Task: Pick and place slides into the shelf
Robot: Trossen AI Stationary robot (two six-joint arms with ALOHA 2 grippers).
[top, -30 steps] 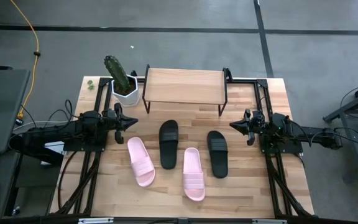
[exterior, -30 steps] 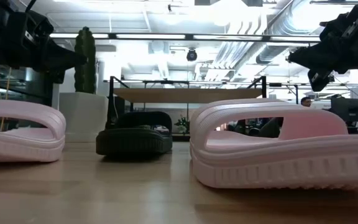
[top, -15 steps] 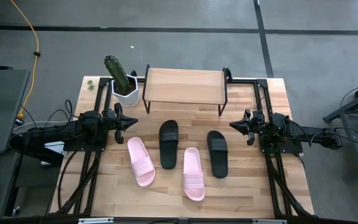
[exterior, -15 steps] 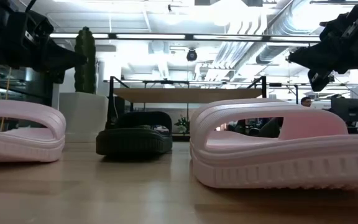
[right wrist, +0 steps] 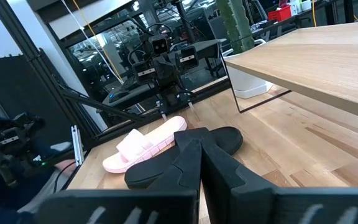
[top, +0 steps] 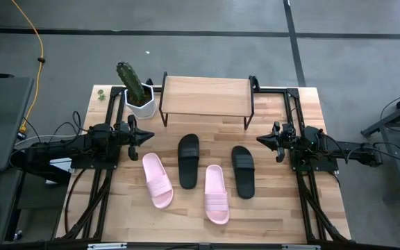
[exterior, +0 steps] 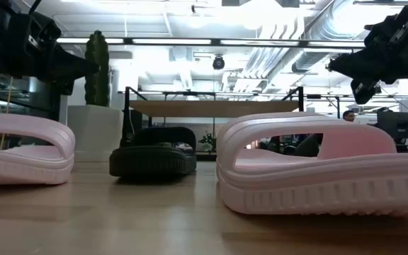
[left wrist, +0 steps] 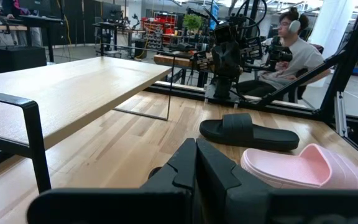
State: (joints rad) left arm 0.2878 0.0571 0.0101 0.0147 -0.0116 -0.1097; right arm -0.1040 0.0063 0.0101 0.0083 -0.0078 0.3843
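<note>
low view: shelf (exterior: 211,108) legs partly hidden behind slides (exterior: 310,170).

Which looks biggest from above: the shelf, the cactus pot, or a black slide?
In the high view, largest to smallest:
1. The shelf, by far.
2. A black slide.
3. The cactus pot, though its plant makes this close.

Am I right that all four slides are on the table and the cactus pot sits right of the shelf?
Not quite: in the high view the cactus pot sits left of the shelf. All four slides are on the table.
</note>
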